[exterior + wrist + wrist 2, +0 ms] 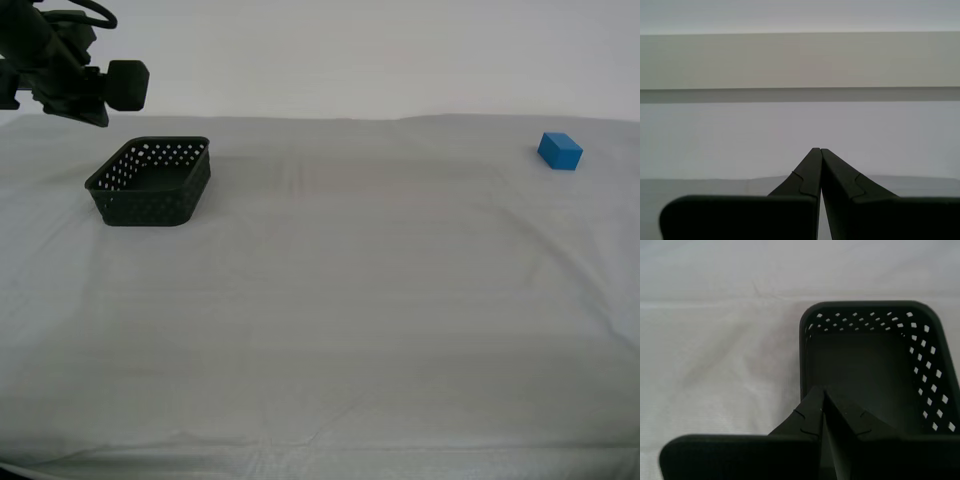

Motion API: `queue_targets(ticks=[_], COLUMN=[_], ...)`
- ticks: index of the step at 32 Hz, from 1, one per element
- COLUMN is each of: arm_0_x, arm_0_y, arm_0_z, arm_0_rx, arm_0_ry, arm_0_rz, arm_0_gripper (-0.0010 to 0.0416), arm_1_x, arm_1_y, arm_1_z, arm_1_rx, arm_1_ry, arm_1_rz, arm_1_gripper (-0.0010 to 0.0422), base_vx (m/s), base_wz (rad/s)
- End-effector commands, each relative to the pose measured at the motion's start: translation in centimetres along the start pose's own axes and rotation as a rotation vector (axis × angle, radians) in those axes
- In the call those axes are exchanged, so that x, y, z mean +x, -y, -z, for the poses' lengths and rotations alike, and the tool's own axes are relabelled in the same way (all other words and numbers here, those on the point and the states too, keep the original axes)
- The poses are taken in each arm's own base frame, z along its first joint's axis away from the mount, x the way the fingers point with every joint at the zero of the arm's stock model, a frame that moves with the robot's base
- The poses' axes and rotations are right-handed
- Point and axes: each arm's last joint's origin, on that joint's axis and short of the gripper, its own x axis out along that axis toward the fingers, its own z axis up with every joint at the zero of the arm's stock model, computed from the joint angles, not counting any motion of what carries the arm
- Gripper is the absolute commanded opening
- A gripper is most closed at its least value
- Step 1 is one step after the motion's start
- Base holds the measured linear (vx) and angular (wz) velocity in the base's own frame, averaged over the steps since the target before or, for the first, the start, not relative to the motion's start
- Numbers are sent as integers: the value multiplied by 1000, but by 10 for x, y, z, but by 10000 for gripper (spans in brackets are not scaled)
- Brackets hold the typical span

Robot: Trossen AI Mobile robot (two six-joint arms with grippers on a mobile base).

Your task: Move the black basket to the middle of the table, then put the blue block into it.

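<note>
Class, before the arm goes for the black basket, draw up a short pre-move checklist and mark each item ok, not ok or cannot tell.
1. Black basket upright and empty: ok.
2. Basket in the middle of the table: not ok, it sits at the exterior view's left.
3. My second gripper open for a grasp: not ok, jaws closed above the basket.
4. Blue block free on the cloth: ok.
5. My first gripper holding nothing: ok, closed and empty.
</note>
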Motion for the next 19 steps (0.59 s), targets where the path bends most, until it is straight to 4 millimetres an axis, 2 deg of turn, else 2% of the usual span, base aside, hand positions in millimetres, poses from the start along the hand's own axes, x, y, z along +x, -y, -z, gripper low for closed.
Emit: queue_targets(ticks=[1,3,7,15,19], arm_0_x=[0,0,0,0,0], arm_0_y=[0,0,0,0,0], arm_0_z=[0,0,0,0,0], arm_0_rx=[0,0,0,0,0], arm_0_ry=[2,2,-1,-5,-6], arm_0_rz=[0,0,0,0,0], arm_0_gripper=[0,1,1,1,1], arm_1_x=[9,12,18,25,29], arm_1_y=[-1,-2,-3,-7,-9], arm_1_z=[-9,-13,-19,-23,-24], arm_1_rx=[2,9,11,2,-3], arm_1_ry=[-32,-57,-104,-153,-210], arm_1_rz=[2,1,-3,-8,-10], arm_1_gripper=[0,3,47,213,261], base_vx=[0,0,0,0,0], base_wz=[0,0,0,0,0])
